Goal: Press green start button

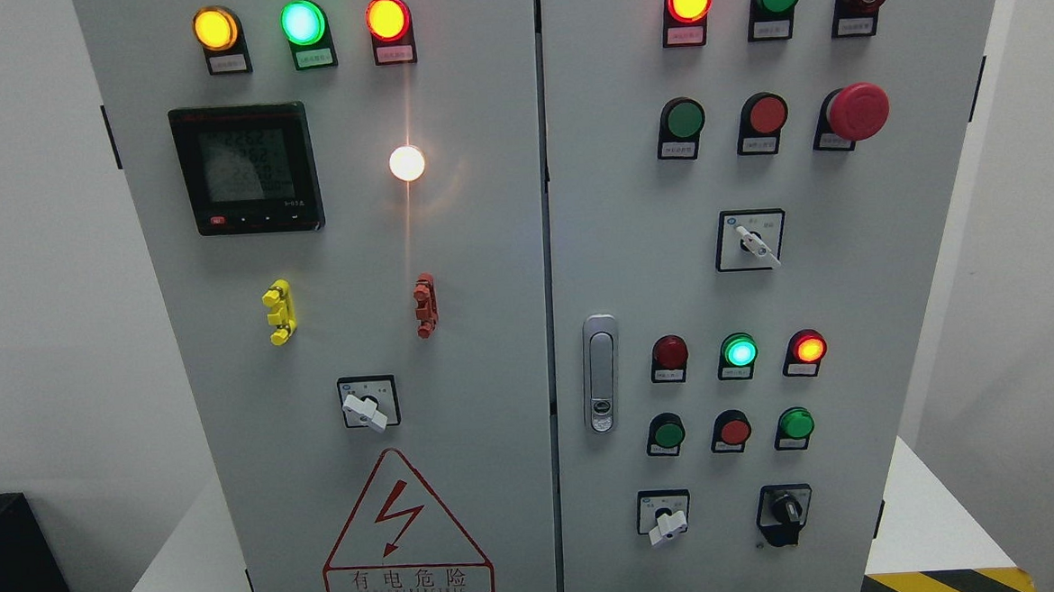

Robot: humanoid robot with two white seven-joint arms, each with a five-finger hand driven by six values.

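Note:
A grey electrical cabinet (493,334) with two doors fills the head view. On the right door, a green push button (685,119) sits in the upper row beside a red button (767,115) and a red mushroom stop button (858,112). Lower down are two more green push buttons (668,434) (796,423) with a red one (733,430) between them. A green lamp (739,352) glows above them. Neither of my hands nor any arm shows in the picture.
Lit lamps line the top of both doors. The left door carries a digital meter (245,169), a bright white lamp (406,163), a rotary switch (366,405) and a warning triangle (404,528). A door handle (600,373) and further rotary switches (754,243) sit on the right door.

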